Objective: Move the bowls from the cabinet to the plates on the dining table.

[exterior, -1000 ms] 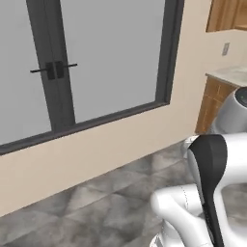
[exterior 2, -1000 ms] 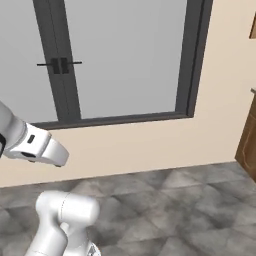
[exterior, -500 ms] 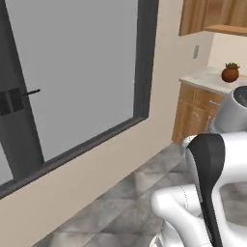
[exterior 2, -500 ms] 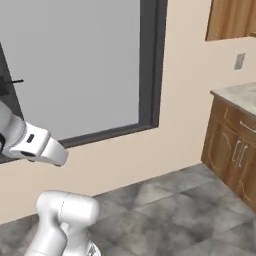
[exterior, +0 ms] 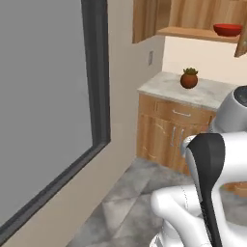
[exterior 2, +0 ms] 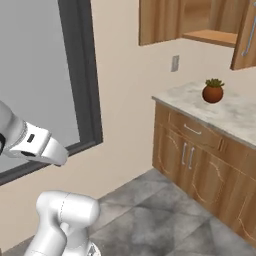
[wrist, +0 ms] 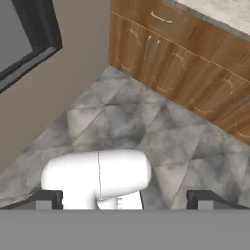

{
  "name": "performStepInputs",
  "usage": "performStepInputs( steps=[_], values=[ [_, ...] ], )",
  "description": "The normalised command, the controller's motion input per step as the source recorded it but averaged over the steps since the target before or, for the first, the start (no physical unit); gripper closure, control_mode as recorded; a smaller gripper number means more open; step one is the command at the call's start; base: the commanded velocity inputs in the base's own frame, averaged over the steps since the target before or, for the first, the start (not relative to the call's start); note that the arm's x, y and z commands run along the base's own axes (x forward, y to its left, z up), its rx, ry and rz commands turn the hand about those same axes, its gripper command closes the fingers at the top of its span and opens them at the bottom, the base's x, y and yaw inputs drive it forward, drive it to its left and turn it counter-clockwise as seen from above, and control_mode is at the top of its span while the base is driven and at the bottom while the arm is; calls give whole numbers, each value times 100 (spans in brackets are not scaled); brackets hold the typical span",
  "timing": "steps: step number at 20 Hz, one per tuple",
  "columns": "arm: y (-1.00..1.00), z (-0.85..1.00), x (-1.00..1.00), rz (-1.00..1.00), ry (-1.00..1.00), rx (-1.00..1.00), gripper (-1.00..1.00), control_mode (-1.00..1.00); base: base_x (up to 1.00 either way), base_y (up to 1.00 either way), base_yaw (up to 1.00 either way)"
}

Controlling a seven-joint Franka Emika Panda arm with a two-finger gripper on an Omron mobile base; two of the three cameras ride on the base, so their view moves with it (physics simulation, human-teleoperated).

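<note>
The plain red bowl sits on the wooden shelf of the light-brown wall cabinet. The cabinet's door stands swung out, its silver bar handle facing me. The gripper is open in the hand view, its two dark fingertips far apart with nothing between them, pointing down at the grey tiled floor. The arm is folded close to the base, far from the cabinet. The patterned bowl, the plates and the dining table are out of view.
A terracotta plant pot stands on a marble counter over wooden drawers and doors. A dark-framed glass door lines the wall at left. A wall outlet sits beside the cabinet. Grey tiles cover the floor.
The whole picture has shifted: the base has turned, so the glass door slid left and the counter, plant pot, cabinet and red bowl came into view. The arm keeps its pose.
</note>
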Motion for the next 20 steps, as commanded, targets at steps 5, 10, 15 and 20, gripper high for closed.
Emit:
performStepInputs(
  steps=[5,10,15,20],
  values=[
    [0,0,0,0,0,0,-100,100,100,-34,-47],
    [0,0,0,0,0,0,-100,100,100,-14,-38],
    [0,0,0,0,0,0,-100,100,97,13,-15],
    [0,0,0,0,0,0,-100,100,100,0,-13]
  ],
)
